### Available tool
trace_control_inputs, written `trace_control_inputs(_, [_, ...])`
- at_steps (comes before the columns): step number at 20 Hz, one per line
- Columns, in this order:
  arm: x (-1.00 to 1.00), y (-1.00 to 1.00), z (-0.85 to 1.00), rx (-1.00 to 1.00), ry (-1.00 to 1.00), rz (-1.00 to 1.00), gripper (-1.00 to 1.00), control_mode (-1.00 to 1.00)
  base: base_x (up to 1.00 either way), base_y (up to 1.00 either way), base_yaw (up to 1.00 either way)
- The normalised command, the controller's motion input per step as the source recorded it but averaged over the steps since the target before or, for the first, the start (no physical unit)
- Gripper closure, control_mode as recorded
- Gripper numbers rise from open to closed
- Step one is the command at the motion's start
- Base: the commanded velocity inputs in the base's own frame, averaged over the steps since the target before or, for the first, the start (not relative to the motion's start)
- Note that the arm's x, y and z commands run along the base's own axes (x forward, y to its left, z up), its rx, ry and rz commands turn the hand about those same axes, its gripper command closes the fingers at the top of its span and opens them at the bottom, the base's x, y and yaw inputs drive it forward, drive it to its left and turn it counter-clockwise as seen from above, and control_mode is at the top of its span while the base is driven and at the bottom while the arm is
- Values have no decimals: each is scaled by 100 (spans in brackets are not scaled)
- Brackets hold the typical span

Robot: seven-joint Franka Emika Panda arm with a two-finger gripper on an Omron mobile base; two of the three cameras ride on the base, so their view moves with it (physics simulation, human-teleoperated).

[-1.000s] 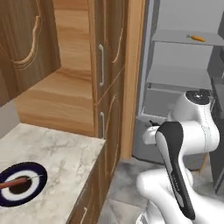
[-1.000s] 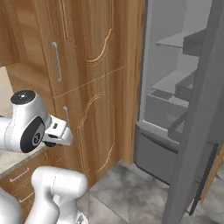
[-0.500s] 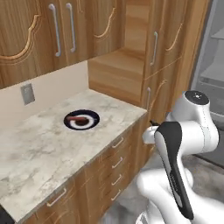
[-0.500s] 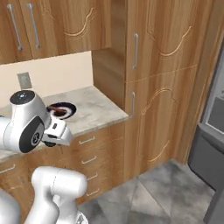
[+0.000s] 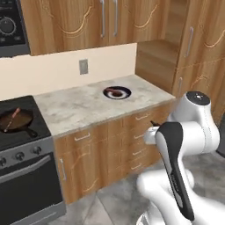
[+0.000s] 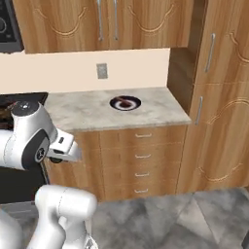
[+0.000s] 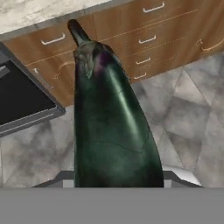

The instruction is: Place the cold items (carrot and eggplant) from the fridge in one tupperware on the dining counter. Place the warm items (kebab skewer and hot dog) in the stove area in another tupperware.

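The gripper [image 7: 116, 183] is clamped partway closed on the eggplant [image 7: 109, 127], whose stem points to 12 o'clock above grey floor tiles [image 7: 188, 109]. Beyond, at 11 o'clock, a dark plate [image 5: 117, 92] sits on the marble counter [image 5: 79, 107]; a skillet [image 5: 16, 119] rests on the stove [image 5: 26, 176] at 9.

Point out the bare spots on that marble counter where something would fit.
Counter: wide bare stretch between the stove and the plate; a smaller patch between plate and tall cabinet. Stove side crowded: a pan sits there.
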Motion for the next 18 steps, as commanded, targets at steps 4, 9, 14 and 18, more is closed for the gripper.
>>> trace_control_inputs(4, [0,0,0,0,0,0,100,100,-100,36,59])
trace_control_inputs(9, [0,0,0,0,0,0,100,100,-100,63,53])
trace_control_inputs(14, [0,0,0,0,0,0,100,100,-75,98,39])
trace_control_inputs(18, [0,0,0,0,0,0,100,100,-31,100,21])
